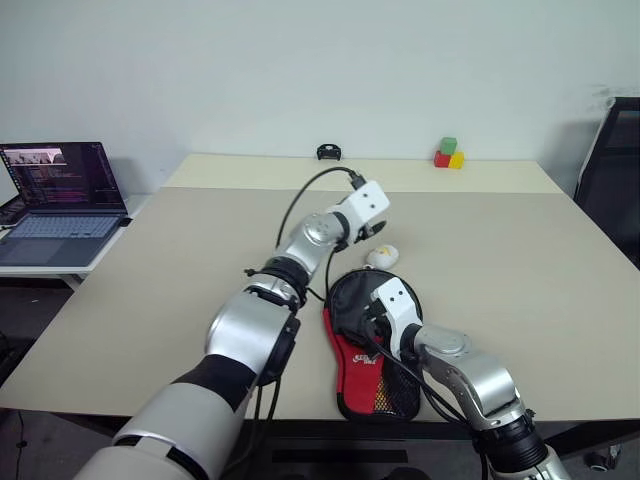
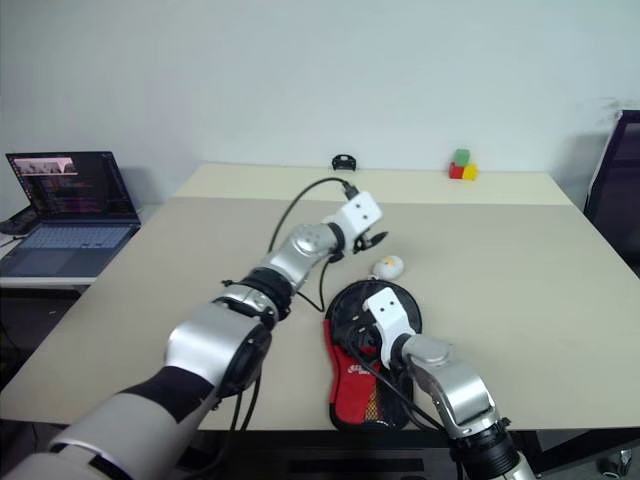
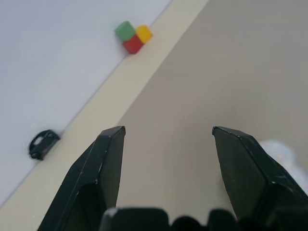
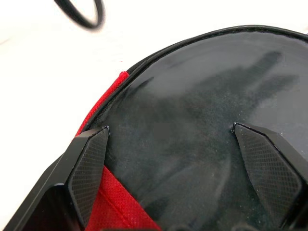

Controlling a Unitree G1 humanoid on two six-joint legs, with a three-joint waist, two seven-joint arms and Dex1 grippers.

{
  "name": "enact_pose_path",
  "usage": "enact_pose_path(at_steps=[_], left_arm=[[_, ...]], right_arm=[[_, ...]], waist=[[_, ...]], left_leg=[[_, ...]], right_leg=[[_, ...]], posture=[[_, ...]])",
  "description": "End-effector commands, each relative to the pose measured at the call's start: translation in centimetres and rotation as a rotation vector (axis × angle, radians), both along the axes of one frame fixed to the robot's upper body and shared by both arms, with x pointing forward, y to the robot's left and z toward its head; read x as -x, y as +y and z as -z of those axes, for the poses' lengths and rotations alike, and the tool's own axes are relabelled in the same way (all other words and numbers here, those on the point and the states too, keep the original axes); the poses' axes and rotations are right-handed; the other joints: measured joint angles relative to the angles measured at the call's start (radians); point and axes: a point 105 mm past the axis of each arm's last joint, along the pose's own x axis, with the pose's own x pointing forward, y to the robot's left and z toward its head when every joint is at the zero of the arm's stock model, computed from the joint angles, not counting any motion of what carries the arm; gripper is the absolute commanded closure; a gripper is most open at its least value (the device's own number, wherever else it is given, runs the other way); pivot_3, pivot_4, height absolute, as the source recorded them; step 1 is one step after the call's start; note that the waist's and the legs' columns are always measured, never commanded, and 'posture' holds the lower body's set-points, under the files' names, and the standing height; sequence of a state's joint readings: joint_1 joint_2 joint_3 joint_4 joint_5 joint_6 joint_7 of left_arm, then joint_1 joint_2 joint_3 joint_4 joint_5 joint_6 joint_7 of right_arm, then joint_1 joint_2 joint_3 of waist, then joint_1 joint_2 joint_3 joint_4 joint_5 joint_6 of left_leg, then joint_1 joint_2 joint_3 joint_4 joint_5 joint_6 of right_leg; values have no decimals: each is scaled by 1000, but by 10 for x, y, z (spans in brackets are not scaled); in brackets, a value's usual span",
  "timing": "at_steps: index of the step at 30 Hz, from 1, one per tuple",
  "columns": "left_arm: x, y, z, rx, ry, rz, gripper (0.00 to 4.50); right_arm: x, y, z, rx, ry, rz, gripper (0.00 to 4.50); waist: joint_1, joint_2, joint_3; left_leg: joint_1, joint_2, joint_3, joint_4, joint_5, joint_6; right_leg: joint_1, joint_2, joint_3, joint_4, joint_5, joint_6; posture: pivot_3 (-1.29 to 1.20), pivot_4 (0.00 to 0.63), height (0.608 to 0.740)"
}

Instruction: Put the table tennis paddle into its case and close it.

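Over on the far left, off the main table, an open laptop [image 1: 60, 205] sits on a lower side desk with its screen lit. Moving right onto the beige table [image 1: 170, 270], a small black object [image 1: 328, 152] rests by the far edge near the wall; too small to say what it is. The left gripper [image 3: 166, 139] hangs above the middle of the table, fingers spread apart and holding nothing. Just right of it and a bit nearer, a small white ball [image 1: 382, 256] lies on the tabletop. Nearer again, at the front edge, the case [image 1: 360, 375] lies flat with its red front panel showing, and its black cover faces up, with no table tennis paddle [image 4: 202, 110] in view. The right gripper [image 4: 171, 159] hovers right over that cover, fingers wide apart, gripping nothing, though I can't quite tell if the tips touch the cover. Far right at the back edge, green, red and yellow blocks [image 1: 449, 153] sit bunched together.
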State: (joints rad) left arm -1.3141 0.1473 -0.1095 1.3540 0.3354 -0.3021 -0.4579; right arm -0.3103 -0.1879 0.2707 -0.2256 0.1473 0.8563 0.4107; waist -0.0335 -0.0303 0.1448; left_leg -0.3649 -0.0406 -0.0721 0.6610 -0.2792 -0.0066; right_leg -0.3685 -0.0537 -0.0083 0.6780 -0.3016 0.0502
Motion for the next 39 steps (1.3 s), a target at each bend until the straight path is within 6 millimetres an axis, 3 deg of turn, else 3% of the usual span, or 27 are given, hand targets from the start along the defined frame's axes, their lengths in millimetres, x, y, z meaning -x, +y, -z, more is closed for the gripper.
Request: enact_pose_path(at_steps=[1, 6, 12, 17, 20, 24, 28, 29, 35, 39], left_arm=[[1, 28, -11, 79, 1, 30, 1363], [17, 66, 0, 219, 125, 142, 1363], [55, 74, 7, 348, 206, 308, 1363], [91, 69, 14, 331, 277, 384, 1363], [107, 63, 20, 303, 314, 423, 1363], [111, 55, 29, 266, 345, 430, 1363], [110, 48, 36, 234, 356, 439, 142], [109, 46, 37, 228, 356, 444, 59], [103, 26, 40, 191, 345, 488, 59], [107, 3, 51, 157, 363, 549, 59]], right_arm=[[10, -24, 52, 76, 210, 59, 0], [8, -26, 42, 20, 181, 46, 0], [4, -30, 12, -62, 95, 0, 0], [8, -31, -13, -85, 33, -90, 0], [10, -35, -44, -100, -46, -139, 0], [12, -47, -68, -94, -93, -151, 0], [19, -63, -87, -80, -119, -150, 0], [22, -67, -89, -73, -119, -147, 0], [25, -103, -94, 1, -117, -59, 0], [23, -110, -98, 14, -132, -20, 0]], waist=[[1, 0, 0], [3, 0, 2], [7, 3, 6], [10, 4, 7], [10, 11, 13], [12, 14, 20], [12, 14, 20], [12, 14, 20], [24, 14, 21], [26, 14, 21]], left_leg=[[0, 0, 0, 0, 0, 0], [0, 0, 0, 0, 0, 0], [-4, 0, -1, 0, 0, 0], [-19, 0, -4, 1, 0, 0], [-20, -1, -4, 1, 0, 0], [-22, -1, -4, 1, 0, 0], [-25, -1, -5, 1, 0, 0], [-26, -1, -5, 1, 0, 0], [-33, -1, -5, 2, 0, 0], [-33, -1, -4, 2, 0, 0]], right_leg=[[0, 0, 0, 0, 0, 0], [0, 0, 0, -1, 1, -2], [0, -2, 1, -4, 3, -6], [-8, -2, 2, -4, 4, -7], [-10, -2, 1, -5, 3, -9], [-10, -3, 1, -6, 3, -9], [-13, -2, 0, -6, 2, -10], [-14, -2, 0, -6, 2, -10], [-19, -2, -1, -6, 2, -10], [-19, -2, 0, -6, 2, -10]], posture=[[0, 150, 740], [0, 150, 740], [0, 150, 740], [0, 150, 740], [0, 150, 740], [0, 150, 740], [0, 150, 740], [0, 150, 740], [0, 150, 740], [0, 150, 740]])
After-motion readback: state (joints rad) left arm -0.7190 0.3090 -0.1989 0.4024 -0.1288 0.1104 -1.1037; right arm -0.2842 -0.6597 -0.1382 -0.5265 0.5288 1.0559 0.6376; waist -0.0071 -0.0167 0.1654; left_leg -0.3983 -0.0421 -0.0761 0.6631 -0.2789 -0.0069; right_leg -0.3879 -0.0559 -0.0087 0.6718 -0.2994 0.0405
